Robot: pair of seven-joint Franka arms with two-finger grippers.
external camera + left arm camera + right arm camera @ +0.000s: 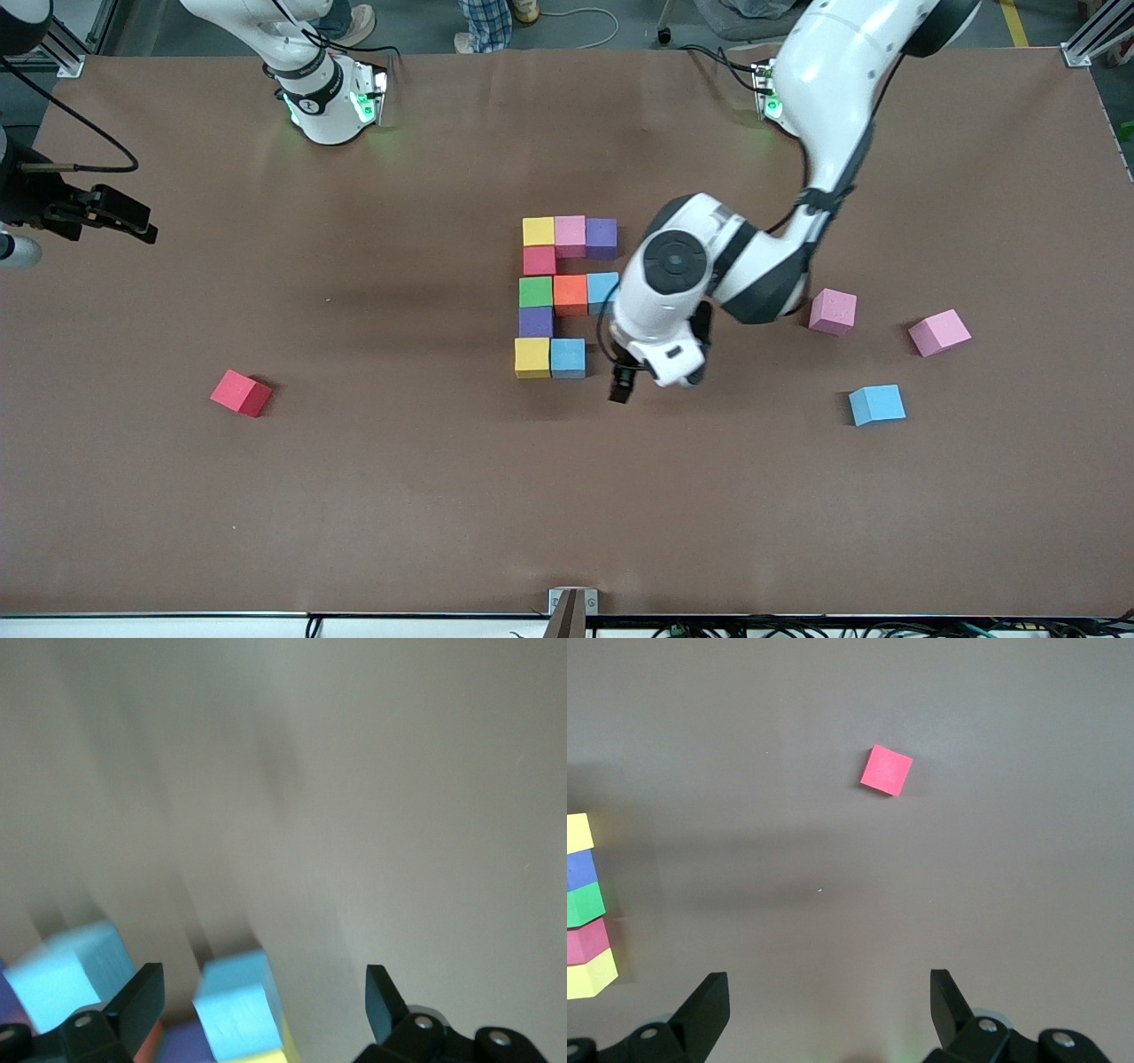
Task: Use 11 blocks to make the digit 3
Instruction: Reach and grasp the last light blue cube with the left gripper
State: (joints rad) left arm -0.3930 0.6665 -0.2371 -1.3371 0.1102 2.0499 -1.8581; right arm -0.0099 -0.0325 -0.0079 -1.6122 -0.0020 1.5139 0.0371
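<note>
- Front view: the digit 3 (567, 297) sits mid-table on the brown mat (354, 496), a blocky figure of matte foam cubes, square-edged and touching.
- Its bar nearest the robot bases is yellow (538, 231), pink (570, 235), purple (601, 236), with a red link cube (539, 260) just under the yellow one.
- Middle bar is green (535, 291), orange (570, 295), light blue (603, 287); another purple cube (535, 322) links down to a yellow cube (532, 357) and a light blue cube (568, 358).
- Left gripper (631, 377) hovers right beside that last light blue cube, jaws spread wide, nothing between them.
- Right gripper (824, 1010) waits at the right arm's end of the table, well apart from the figure, jaws also wide and holding nothing.
- Loose cubes around the figure: a red one (241, 392) toward the right arm's end; two pink (833, 311) (939, 332) and a light blue one (877, 404) toward the left arm's end.
</note>
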